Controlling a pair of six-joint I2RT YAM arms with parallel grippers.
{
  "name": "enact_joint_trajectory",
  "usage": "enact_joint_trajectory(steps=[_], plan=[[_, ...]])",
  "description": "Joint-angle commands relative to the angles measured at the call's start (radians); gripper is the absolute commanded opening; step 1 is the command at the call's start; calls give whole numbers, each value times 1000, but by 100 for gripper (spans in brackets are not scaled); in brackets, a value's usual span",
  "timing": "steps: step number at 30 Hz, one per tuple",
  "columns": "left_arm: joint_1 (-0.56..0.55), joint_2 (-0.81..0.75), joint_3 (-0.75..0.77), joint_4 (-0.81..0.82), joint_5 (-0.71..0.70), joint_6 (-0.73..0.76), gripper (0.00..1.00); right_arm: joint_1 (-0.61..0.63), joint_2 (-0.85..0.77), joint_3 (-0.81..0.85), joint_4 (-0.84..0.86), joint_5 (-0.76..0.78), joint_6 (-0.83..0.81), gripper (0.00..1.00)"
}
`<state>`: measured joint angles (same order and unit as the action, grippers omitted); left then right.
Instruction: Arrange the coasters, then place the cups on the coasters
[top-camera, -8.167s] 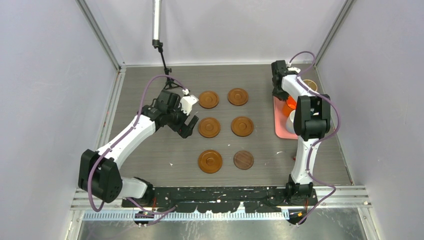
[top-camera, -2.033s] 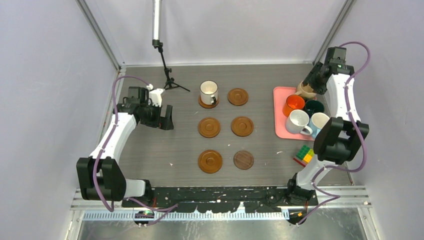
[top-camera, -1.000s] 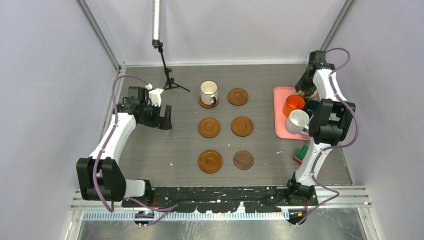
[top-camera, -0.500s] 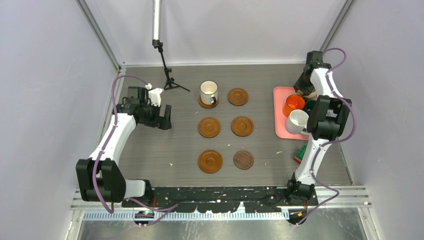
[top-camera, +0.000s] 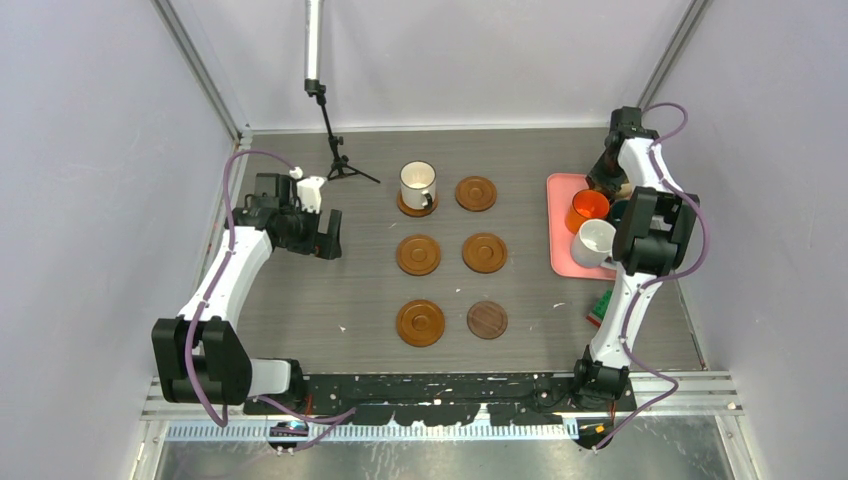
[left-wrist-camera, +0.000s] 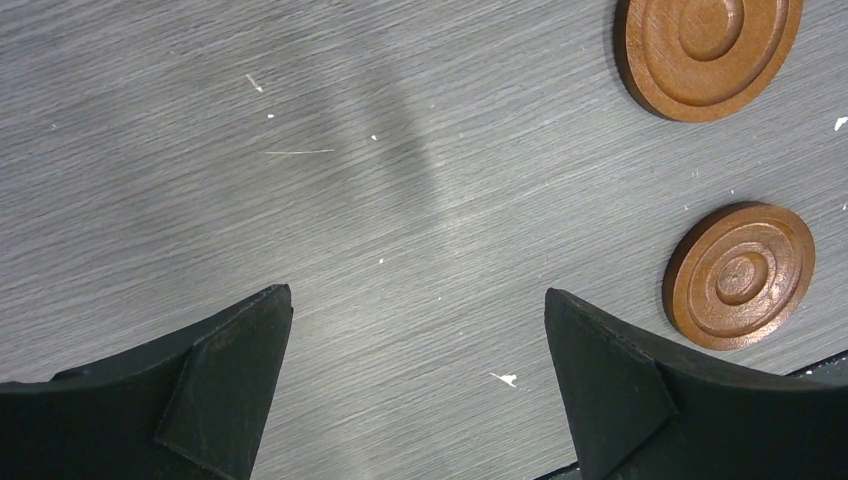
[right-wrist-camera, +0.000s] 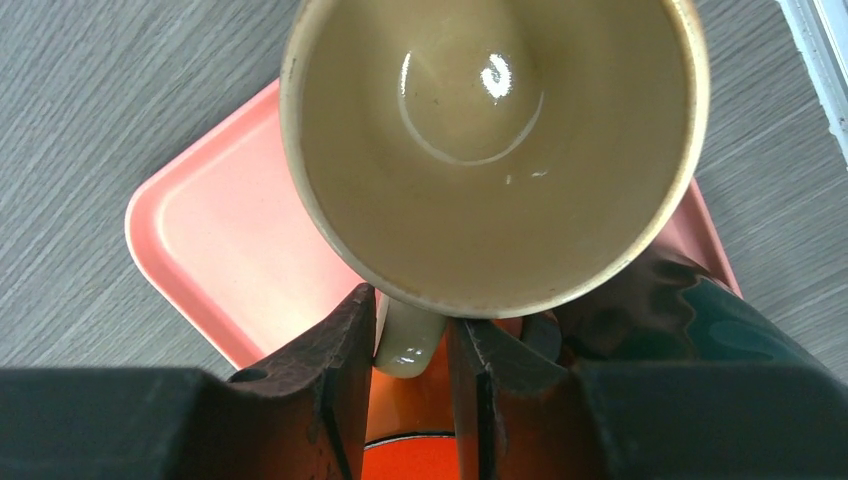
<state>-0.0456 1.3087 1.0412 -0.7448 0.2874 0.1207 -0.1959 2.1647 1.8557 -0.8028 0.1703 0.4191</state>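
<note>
Six round brown coasters lie in two columns mid-table; the far left coaster (top-camera: 404, 209) carries a white cup (top-camera: 418, 183), and the dark flat coaster (top-camera: 487, 320) is near right. On the pink tray (top-camera: 557, 228) stand an orange cup (top-camera: 588, 208) and another white cup (top-camera: 596, 240). The beige cup (right-wrist-camera: 495, 150) sits at the tray's far end, largely hidden under the right arm from above. My right gripper (right-wrist-camera: 412, 315) is part open around its handle (right-wrist-camera: 408, 345). Open and empty, my left gripper (left-wrist-camera: 417, 300) hovers over bare table left of two coasters (left-wrist-camera: 740, 275).
A dark green cup (right-wrist-camera: 740, 330) stands beside the beige one on the tray. Coloured toy bricks (top-camera: 603, 305) lie near the right arm. A small black tripod (top-camera: 338, 162) stands at the back left. Walls close off both sides.
My right gripper has settled lower over the beige cup and its fingers have widened slightly around the handle. The left arm has moved left.
</note>
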Motion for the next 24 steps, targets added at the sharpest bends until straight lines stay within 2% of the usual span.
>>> enact_joint_trajectory(steps=[1, 6, 24], plan=[[-3, 1, 41, 31, -3, -1, 100, 4, 6, 38, 27, 2, 2, 35], [-2, 7, 48, 33, -2, 2, 100, 4, 19, 31, 26, 24, 8, 41], [-3, -1, 57, 2, -11, 8, 100, 3, 85, 63, 31, 63, 18, 40]])
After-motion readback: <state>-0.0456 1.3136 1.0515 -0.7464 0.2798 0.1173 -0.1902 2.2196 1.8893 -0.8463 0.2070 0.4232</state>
